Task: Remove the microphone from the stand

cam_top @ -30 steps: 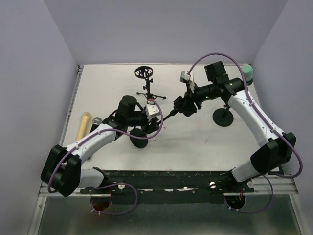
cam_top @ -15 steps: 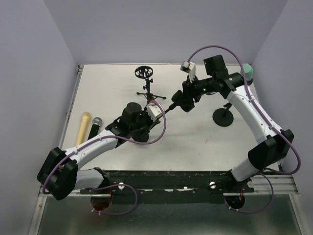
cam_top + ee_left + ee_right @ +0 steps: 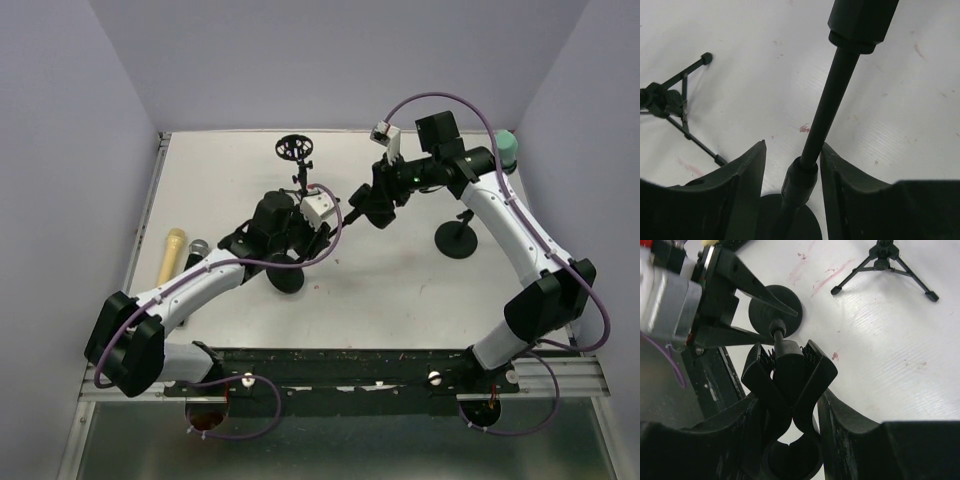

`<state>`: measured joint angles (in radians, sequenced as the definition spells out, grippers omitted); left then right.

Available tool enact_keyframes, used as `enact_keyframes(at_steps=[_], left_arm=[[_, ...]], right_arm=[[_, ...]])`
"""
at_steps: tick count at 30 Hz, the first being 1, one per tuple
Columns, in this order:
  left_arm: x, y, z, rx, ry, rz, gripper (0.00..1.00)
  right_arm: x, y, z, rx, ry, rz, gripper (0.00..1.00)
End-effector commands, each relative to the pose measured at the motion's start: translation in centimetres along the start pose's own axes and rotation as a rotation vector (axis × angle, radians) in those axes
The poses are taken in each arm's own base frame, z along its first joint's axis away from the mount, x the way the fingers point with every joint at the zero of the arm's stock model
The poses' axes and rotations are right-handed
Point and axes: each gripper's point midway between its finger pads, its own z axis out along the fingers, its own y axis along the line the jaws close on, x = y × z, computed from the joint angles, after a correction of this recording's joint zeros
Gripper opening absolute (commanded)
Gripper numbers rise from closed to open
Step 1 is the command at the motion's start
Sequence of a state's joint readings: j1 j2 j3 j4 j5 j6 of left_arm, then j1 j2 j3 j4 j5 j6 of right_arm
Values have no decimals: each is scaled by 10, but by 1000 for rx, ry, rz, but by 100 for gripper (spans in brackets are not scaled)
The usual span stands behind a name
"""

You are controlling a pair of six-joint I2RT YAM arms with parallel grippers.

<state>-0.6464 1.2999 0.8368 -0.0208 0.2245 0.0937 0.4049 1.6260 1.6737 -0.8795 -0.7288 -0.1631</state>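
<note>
The black stand has a round base and a leaning pole, with a spring clip at its top. The clip's ring is empty; white table shows through it. A yellow microphone and a black one with a silver head lie side by side at the table's left edge. My left gripper is low on the pole, with its jaws open around it and a gap on the left side. My right gripper is shut on the clip.
A small tripod with a round shock mount stands behind the stand and also shows in the left wrist view. A second round-based stand is at the right. A green-capped object sits at the far right corner.
My right gripper has barely moved with the clip. My left wrist has shifted farther along the pole. The base stays in about the same place.
</note>
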Motion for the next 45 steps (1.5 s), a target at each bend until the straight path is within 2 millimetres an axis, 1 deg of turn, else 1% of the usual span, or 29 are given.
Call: enact_keyframes(at_steps=[1, 3, 7, 9, 12, 15, 16, 17, 18, 19, 20, 22, 24, 25, 26, 27, 29, 31, 33, 34, 36, 38, 39, 40, 41, 42, 43, 44, 45], left_arm=[[-16, -33, -18, 364, -1, -33, 54], [-17, -36, -27, 481, -6, -57, 53], [-11, -34, -33, 557, 8, 13, 54], [-6, -34, -30, 576, 11, 58, 54], [-1, -32, -21, 586, 14, 66, 52], [2, -28, -10, 581, 20, 37, 45], [2, -28, -8, 580, 18, 37, 39], [2, -27, -8, 574, 16, 37, 28], [2, -25, -6, 556, 17, 37, 13], [0, -22, -6, 536, 7, 42, 2], [-1, -19, -7, 501, -3, 42, 0], [-7, -7, -7, 377, -42, 26, 0], [-20, 25, -8, 71, -109, -6, 0], [-31, 45, -16, -122, -172, -10, 0], [-33, 54, -23, -227, -204, -14, 0], [-33, 56, -28, -291, -227, -8, 0], [-33, 45, -27, -270, -224, -5, 0], [-26, 39, -23, -248, -161, -55, 0], [-17, 38, -18, -243, -68, -79, 0], [-3, 39, -15, -244, 14, -89, 0], [4, 39, -13, -236, 95, -90, 0], [-1, 40, -13, -226, 142, -69, 0], [-3, 43, -15, -223, 154, -62, 10], [-9, 39, -17, -187, 160, -67, 36], [-11, 31, -18, -133, 173, -61, 66], [-17, 22, -19, -75, 172, -10, 82], [-20, 16, -18, -47, 174, 36, 91], [-26, 12, -18, -19, 164, 64, 93], [-26, 9, -20, 10, 173, 88, 93]], right_arm=[[-1, 23, -13, -73, -73, -238, 1], [2, 22, -16, -68, -76, -332, 1], [-1, 21, -20, -67, -83, -466, 1], [-6, 21, -21, -62, -95, -494, 1], [-10, 19, -21, -50, -103, -506, 1], [-10, 17, -19, -42, -98, -497, 1], [-11, 17, -19, -41, -97, -490, 1], [-13, 16, -20, -33, -102, -488, 1], [-14, 15, -19, -28, -103, -482, 1], [-16, 13, -19, -13, -110, -468, 1], [-20, 11, -18, 2, -120, -434, 1], [-31, 0, -17, 69, -148, -332, 1], [-41, -11, -16, 136, -162, -182, 1], [-41, -14, -12, 143, -151, -117, 1], [-40, -15, -9, 135, -139, -54, 1], [-37, -15, -3, 116, -119, 6, 1], [-33, -12, 5, 87, -101, 135, 1], [-32, -8, 9, 54, -102, 174, 1], [-36, -7, 10, 38, -113, 153, 1], [-36, -9, 12, 35, -109, 136, 1], [-38, -10, 13, 24, -103, 76, 1], [-42, -9, 10, 8, -109, -25, 1], [-44, -6, 8, 0, -117, -85, 1], [-43, -5, 6, -5, -126, -134, 1], [-45, -2, 3, -14, -150, -216, 1], [-39, -1, 4, -29, -157, -279, 1], [-37, 3, 2, -40, -181, -344, 1], [-28, 4, 4, -51, -187, -400, 1], [-24, 7, 4, -65, -201, -457, 1]])
